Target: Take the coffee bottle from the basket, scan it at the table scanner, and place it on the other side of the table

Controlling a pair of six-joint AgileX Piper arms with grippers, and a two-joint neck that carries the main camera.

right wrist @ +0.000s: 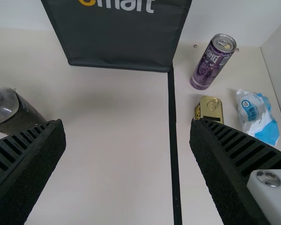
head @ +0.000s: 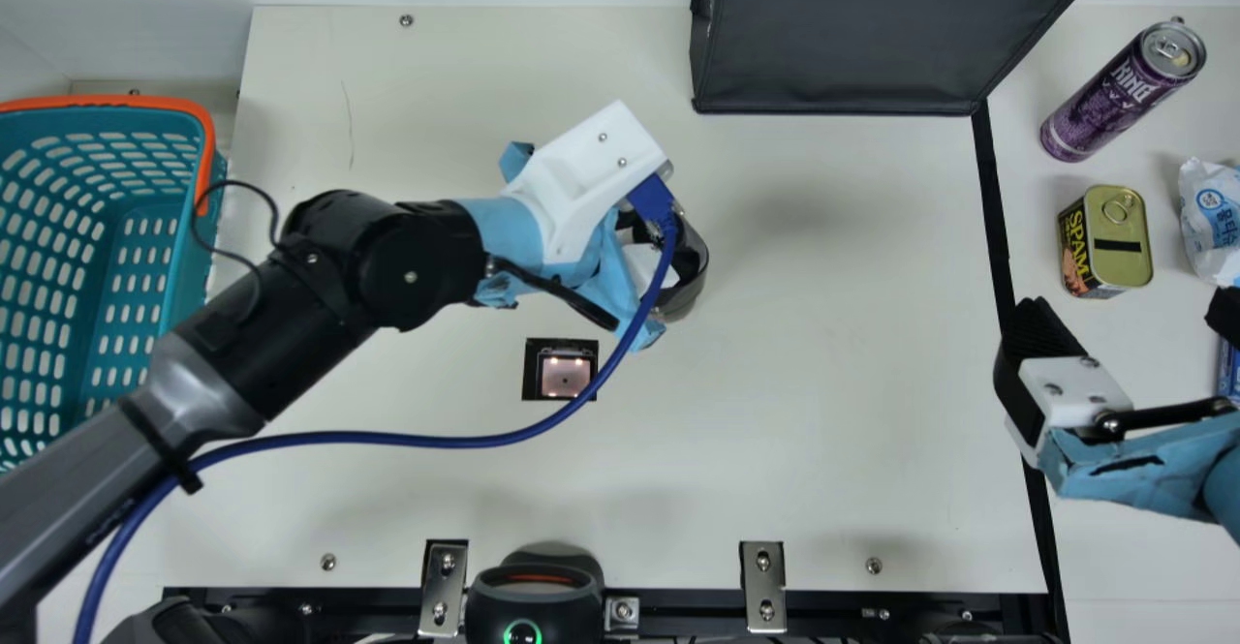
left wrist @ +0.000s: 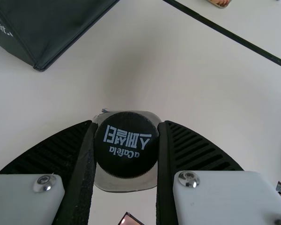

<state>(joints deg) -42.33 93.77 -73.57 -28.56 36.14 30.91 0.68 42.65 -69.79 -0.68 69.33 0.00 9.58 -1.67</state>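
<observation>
The left hand [head: 596,174] grasps the coffee bottle [head: 690,286]. Open surface [head: 823,383] reaches the black strip [head: 995,208]; the right hand [head: 1129,315] is released.

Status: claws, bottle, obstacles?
Left claw clamped on coffee bottle, near table scanner.
Right claw open, empty.
Possible obstacles: purple can, gold-topped tin across black line.

Left gripper [head: 643,264] angled down, clamped; right gripper [head: 1129,315] spread wide.

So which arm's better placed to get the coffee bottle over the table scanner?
Left, I'd say. The left gripper grips the coffee bottle by its cap, near the table scanner. The right gripper is open, over towards the gold-topped tin.
</observation>
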